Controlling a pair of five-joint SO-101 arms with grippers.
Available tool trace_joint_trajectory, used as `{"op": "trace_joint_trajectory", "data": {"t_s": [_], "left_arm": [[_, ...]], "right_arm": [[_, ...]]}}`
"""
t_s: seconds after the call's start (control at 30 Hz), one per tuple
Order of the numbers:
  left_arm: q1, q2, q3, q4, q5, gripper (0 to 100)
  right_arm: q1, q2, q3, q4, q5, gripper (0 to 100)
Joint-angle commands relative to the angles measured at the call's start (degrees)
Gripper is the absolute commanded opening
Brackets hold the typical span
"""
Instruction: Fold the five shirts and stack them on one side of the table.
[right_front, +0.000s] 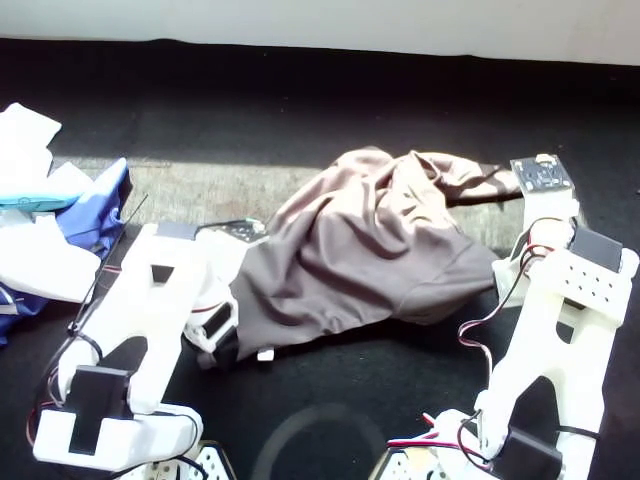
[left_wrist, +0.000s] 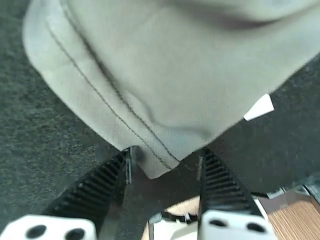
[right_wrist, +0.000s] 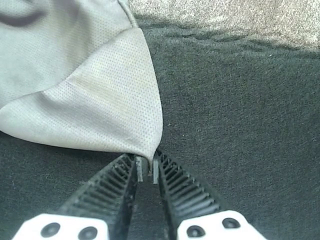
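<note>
Centre: shirt (right_front: 370, 250) btw L arm (right_front: 135, 320) & R arm (right_front: 560, 330); clothes pile (right_front: 50, 220) far left.

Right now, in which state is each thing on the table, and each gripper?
grey shirt: unfolded, crumpled in the middle of the table.
left gripper: open, with a hem corner of the grey shirt between its jaws.
right gripper: shut on another corner of the grey shirt.
pile of shirts: unfolded, heaped at one side of the table.
</note>
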Motion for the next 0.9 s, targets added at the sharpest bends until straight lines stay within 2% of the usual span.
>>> {"op": "trace_joint_trajectory", "data": {"t_s": [0.0,0.2,0.27,0.33,0.4,0.47,0.57,0.63,0.73,0.87], "left_arm": [[0.22,-1.36,1.27,-5.10,-0.35,21],[3.47,-1.27,4.26,-7.91,-0.44,20],[3.74,-1.27,4.35,-7.74,-0.35,14],[3.47,-1.89,4.09,-7.91,-0.26,0],[3.47,-1.98,3.03,-7.65,-0.26,3],[3.47,-1.98,0.66,-5.54,-0.26,1],[3.38,-1.98,-6.99,0.62,-0.18,1],[3.38,-1.98,-14.90,5.98,1.76,1],[3.30,-1.98,-29.49,15.12,5.63,1],[3.30,-1.98,-51.12,26.02,8.35,1]], "right_arm": [[0.84,-2.51,-0.66,-0.57,0.62,0.6],[0.57,-2.59,-0.66,0.57,0.62,0.6],[-0.75,-2.59,-0.22,0.57,0.53,0.6],[-1.89,-2.59,-0.13,0.57,0.35,0.6],[-2.86,-2.59,-0.40,0.13,0.26,0.6],[-3.74,-2.68,-0.75,-0.04,0.26,0.6],[-4.79,-2.68,-2.15,-1.63,-0.44,0.6],[-4.79,-2.68,-4.62,-3.21,-4.22,0.6],[-4.88,-2.59,-11.65,-3.38,-9.05,0.6],[-4.97,-2.68,-22.20,-1.36,-11.08,0.6]]}}
